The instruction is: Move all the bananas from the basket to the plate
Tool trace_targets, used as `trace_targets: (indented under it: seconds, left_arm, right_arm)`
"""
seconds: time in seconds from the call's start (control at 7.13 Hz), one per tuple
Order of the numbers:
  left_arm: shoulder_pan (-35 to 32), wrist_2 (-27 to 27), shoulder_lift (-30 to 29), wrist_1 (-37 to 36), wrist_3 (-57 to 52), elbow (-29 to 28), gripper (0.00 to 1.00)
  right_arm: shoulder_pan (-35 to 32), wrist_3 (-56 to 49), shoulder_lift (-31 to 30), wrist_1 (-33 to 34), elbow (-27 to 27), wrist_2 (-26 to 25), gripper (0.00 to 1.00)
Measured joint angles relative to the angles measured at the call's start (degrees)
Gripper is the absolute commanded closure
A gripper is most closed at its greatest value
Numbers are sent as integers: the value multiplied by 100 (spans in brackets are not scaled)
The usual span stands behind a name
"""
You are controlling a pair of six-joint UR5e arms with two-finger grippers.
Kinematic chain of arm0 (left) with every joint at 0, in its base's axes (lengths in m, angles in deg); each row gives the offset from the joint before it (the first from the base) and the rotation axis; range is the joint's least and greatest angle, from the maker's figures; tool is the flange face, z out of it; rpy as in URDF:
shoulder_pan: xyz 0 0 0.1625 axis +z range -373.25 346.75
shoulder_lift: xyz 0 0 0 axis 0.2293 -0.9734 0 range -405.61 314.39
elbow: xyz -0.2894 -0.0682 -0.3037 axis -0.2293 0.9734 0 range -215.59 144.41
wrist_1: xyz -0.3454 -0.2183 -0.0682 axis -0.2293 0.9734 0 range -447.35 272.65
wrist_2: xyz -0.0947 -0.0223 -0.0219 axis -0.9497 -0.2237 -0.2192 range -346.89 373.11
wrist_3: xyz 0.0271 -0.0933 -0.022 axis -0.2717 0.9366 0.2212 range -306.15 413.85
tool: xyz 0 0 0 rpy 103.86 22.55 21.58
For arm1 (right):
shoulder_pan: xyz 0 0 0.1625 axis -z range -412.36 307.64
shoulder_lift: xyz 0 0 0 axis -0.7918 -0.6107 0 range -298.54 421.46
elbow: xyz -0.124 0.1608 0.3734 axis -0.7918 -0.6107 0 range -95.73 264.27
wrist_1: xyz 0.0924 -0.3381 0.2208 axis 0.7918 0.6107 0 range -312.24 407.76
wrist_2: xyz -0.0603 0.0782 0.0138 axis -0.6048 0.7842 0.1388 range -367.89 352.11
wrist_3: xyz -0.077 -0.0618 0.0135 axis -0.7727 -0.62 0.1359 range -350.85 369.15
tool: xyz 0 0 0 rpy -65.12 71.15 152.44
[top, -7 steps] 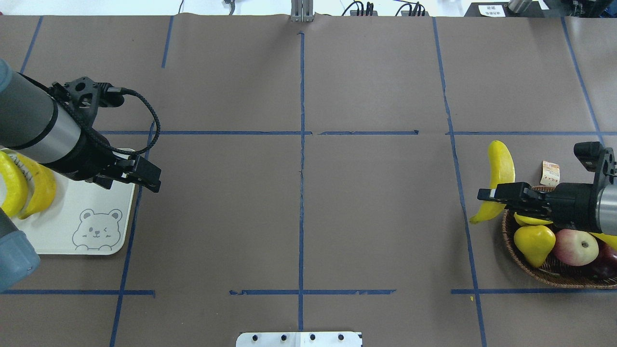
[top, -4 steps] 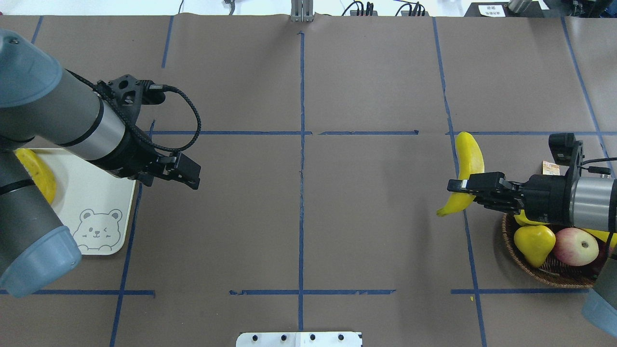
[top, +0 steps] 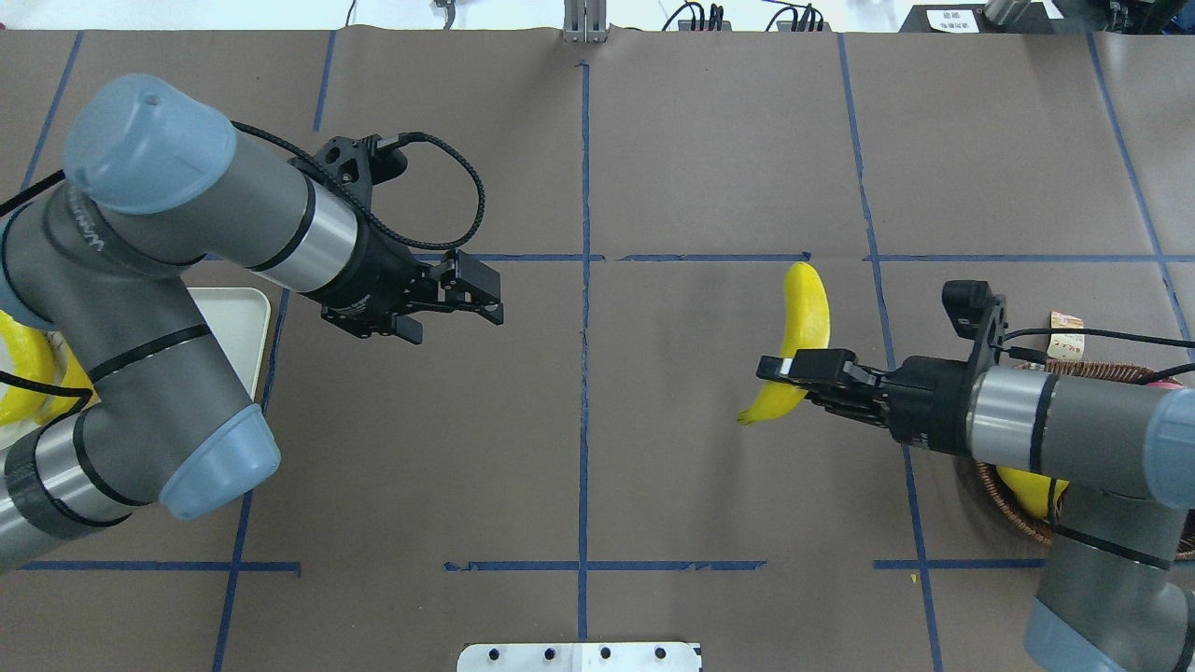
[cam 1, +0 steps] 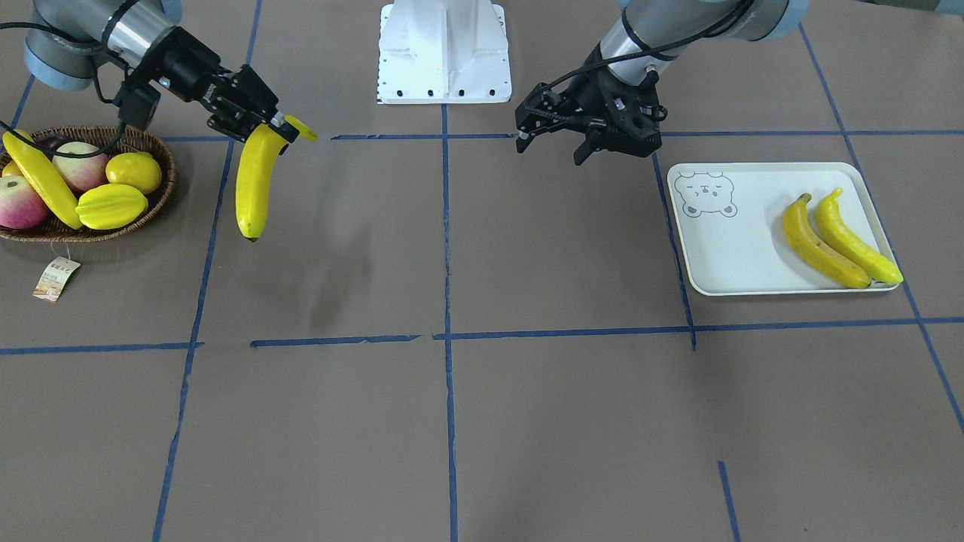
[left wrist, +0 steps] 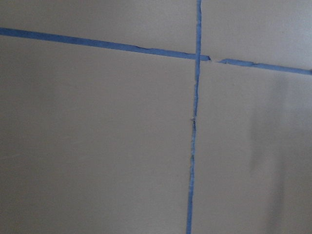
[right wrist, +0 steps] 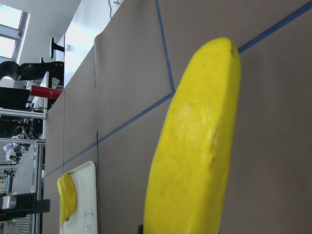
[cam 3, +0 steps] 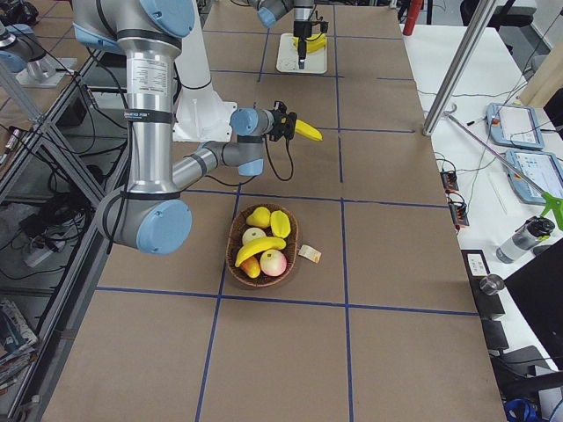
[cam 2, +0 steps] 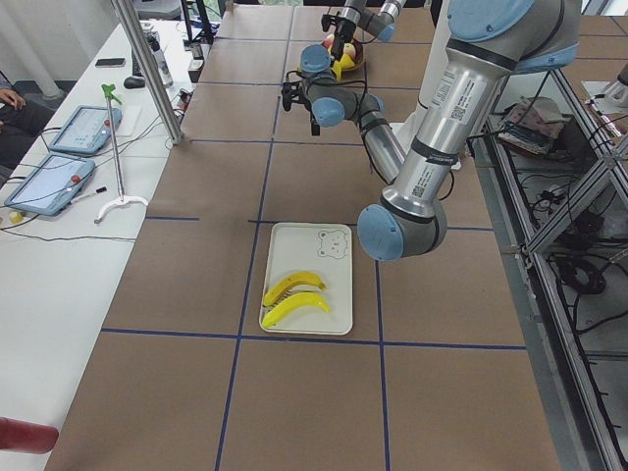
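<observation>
Holding one banana (cam 1: 254,181); two on plate (cam 1: 742,248), one in basket (cam 1: 113,232).

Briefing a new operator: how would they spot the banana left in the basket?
Look to the wicker basket at the end of the table on the robot's right. One banana lies among its fruit, the only long, curved, smooth piece; the starfruit beside it is ridged, the apples round and reddish.
</observation>
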Motion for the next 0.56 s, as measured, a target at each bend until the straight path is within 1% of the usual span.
trace_targets:
  seconds: [0.14,0.28,0.42,0.56]
  left_arm:
    - [52,2,-183,225,153,-214,0]
    - [72,3,-366,456,367,-414,0]
    - [80,3,-504,664,664,-583,0]
    - [83,3,-609,887,899,-758,0]
  right_arm:
    - [165,0,479,530,-7,-193,84]
    - [429,3,899,936,-18,-536,84]
    - [712,3,1175,1133,-36,-912,84]
    - [922,2,1426,1311,-59,-1154,83]
